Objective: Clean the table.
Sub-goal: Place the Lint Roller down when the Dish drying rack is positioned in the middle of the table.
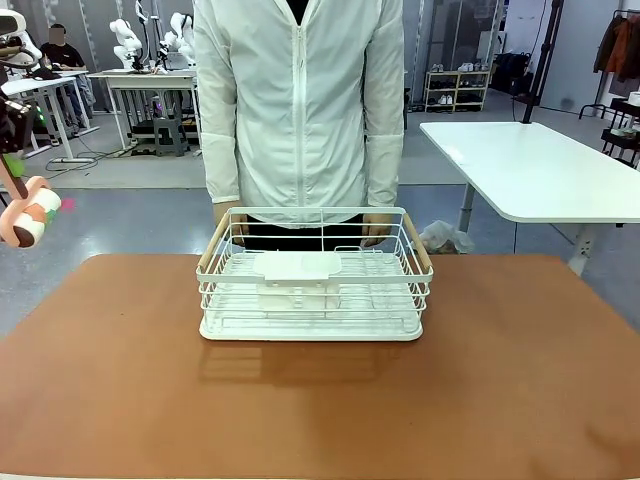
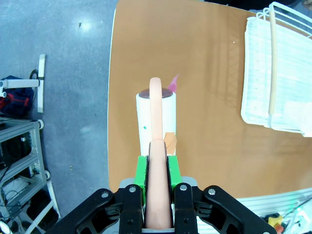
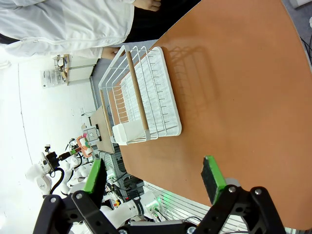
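My left gripper (image 2: 157,168) is shut on the peach handle of a lint roller (image 2: 156,117). The roller's white roll hangs over the left end of the reddish-brown table (image 2: 204,58). In the front view the roller (image 1: 30,215) is held in the air at the far left, beyond the table (image 1: 120,380) edge. My right gripper (image 3: 153,175) is open and holds nothing, high above the table (image 3: 243,97). A small pink tag sticks out from the roll's far end.
A white wire rack (image 1: 315,275) with wooden handles stands at the middle back of the table, with a white tray inside. A person in a white jacket stands right behind it, hands at its far rim. A white-topped table (image 1: 540,165) stands at the back right.
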Robot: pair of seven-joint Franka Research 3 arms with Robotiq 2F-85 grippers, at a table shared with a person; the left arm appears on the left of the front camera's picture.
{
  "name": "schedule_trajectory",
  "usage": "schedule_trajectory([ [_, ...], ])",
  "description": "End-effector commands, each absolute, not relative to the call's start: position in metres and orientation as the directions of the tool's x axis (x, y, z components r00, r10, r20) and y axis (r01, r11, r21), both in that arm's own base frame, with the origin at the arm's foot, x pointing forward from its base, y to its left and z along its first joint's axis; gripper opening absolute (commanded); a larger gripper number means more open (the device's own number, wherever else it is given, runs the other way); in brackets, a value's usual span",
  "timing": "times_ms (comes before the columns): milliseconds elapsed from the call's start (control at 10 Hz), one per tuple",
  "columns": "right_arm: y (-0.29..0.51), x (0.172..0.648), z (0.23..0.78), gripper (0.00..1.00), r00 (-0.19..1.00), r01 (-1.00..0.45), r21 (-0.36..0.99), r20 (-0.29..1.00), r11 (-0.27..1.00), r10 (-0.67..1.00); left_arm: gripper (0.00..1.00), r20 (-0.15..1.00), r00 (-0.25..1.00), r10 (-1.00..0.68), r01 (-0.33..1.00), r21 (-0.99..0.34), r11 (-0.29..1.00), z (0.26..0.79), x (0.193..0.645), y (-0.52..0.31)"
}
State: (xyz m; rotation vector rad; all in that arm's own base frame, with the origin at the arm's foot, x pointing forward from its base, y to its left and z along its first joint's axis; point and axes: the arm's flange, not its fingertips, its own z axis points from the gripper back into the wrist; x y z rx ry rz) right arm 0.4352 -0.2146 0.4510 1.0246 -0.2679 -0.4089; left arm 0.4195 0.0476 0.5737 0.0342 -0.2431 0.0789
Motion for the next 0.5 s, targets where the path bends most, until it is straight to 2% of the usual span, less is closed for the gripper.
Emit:
schedule_trajectory([
  [0,-0.211,0.434,0.452,1.00,0.888,0.203,0.866,0.034,0.456,-0.459,0.21,0.135,0.893,0.430,-0.434,0.004,0.901,0.578,0.440,0.044],
  [100,-0.211,0.434,0.452,1.00,0.888,0.203,0.866,0.034,0.456,-0.459,0.21,0.065,0.694,0.717,-0.720,0.034,0.693,0.573,0.458,0.041],
  [200,-0.211,0.434,0.452,1.00,0.888,0.203,0.866,0.034,0.456,-0.459,0.21,0.079,0.500,0.862,-0.865,0.007,0.501,0.559,0.469,0.038],
  [400,-0.211,0.434,0.452,1.00,0.888,0.203,0.866,0.034,0.456,-0.459,0.21,-0.054,0.260,0.964,-0.954,-0.166,0.248,0.537,0.483,0.040],
])
